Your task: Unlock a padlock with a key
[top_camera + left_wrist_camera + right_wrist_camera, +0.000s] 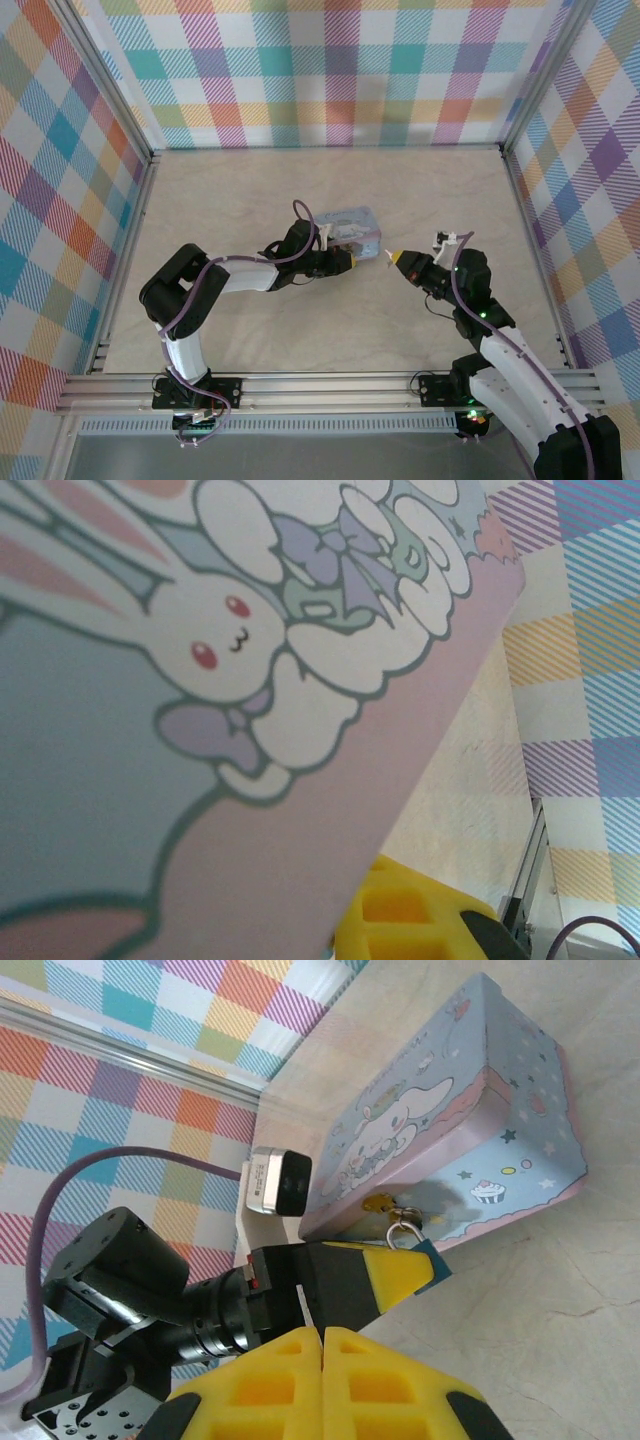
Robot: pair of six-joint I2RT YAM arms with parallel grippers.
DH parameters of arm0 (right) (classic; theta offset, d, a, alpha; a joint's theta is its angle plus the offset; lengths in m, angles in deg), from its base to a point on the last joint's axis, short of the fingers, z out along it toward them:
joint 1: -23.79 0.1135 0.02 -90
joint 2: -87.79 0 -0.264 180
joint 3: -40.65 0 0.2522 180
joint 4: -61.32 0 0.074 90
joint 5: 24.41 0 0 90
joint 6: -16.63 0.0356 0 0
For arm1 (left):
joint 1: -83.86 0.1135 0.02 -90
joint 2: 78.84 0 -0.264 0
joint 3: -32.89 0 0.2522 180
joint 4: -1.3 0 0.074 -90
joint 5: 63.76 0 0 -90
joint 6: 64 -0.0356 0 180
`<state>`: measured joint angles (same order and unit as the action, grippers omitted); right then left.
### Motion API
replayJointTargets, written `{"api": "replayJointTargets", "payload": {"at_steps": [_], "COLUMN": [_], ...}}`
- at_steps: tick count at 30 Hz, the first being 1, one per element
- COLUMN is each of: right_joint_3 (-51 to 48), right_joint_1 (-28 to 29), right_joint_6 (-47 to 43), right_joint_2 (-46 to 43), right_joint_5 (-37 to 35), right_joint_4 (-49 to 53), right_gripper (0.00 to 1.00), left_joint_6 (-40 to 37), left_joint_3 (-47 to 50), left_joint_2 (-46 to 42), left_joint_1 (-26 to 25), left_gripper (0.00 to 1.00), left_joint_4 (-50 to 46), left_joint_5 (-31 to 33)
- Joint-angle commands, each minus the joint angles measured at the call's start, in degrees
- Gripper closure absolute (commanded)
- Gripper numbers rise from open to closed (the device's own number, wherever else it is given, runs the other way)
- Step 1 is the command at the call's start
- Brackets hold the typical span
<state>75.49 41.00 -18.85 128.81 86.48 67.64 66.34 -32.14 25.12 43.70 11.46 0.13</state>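
Here the left gripper (410, 1271) is clamped on the padlock (426, 1254) at the side of the tin (470, 1090); the right gripper (322, 1345), nearby, has its fingers pressed together.

Tin (470, 1090): pale blue with a pink scalloped band, printed with a white long-eared cartoon animal with red eyes, lilac bows, small stars and a cupcake; clasp (378, 1203) gold. Padlock (428, 1263): dark teal body, silvery shackle; left gripper (412, 1272) and right gripper (322, 1340) both yellow-fingered on black housings, cable (130, 1155) purple. Table (330, 330): beige with faint marbling; walls (330, 70): white plaid crossed by orange, teal, purple, yellow and blue stripes.
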Motion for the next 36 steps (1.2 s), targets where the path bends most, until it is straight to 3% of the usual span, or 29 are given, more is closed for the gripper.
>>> {"api": "replayJointTargets", "payload": {"at_steps": [1, 16, 36], "right_joint_3": [0.5, -4.9, -8.5], "right_joint_1": [-0.3, 0.5, 5.9], "right_joint_6": [1.6, 3.4, 9.6], "right_joint_2": [-0.9, 3.9, 19.9], "right_joint_5": [1.0, -0.2, -4.1], "right_joint_4": [-2.8, -8.7, -30.4], "right_gripper": [1.0, 1.0, 1.0], "left_joint_6": [2.3, 15.1, 18.2], "left_joint_3": [-1.6, -3.5, -3.5], "left_joint_2": [-1.3, 1.7, 0.5], "left_joint_1": [0.6, 1.5, 1.7], "left_gripper": [0.95, 0.96, 0.96], "left_joint_4": [3.0, 3.7, 5.6], "left_joint_5": [-1.7, -3.6, -4.7]}}
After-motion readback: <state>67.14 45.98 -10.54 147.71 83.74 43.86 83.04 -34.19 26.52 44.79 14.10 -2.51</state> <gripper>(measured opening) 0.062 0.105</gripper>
